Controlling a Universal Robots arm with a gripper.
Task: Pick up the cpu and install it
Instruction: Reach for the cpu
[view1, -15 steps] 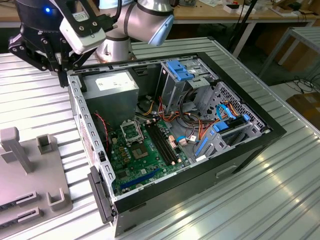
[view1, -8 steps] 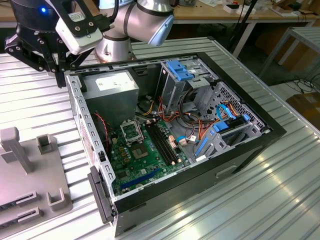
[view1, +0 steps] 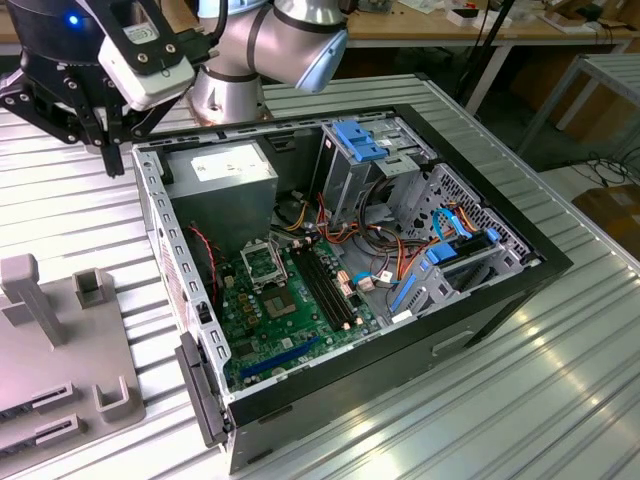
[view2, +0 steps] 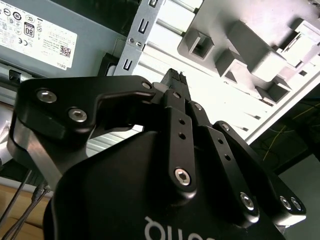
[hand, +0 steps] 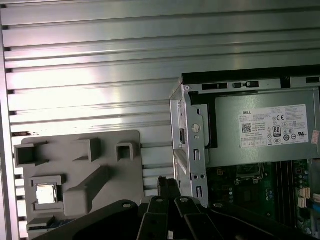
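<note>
- cpu: flat, silver face up, in a square pocket of the grey tray, as seen in the first wrist view; lying free, not gripped.
- end effector: pressed together, pinching nothing; well apart from the cpu, with its tip over the strip of ribbed surface between tray and case.
- Exterior view: end effector high at the exterior view's left, pointing down, just outside the corner of the case nearest the power supply.
- Second wrist view: end effector closed over the ribbed surface, power supply on one side, raised tray blocks on the other.
- Case: open, lying on its side on the surface; green motherboard inside, socket just beside the power supply.
- Tray: on the surface, at the exterior view's left of the case.
</note>
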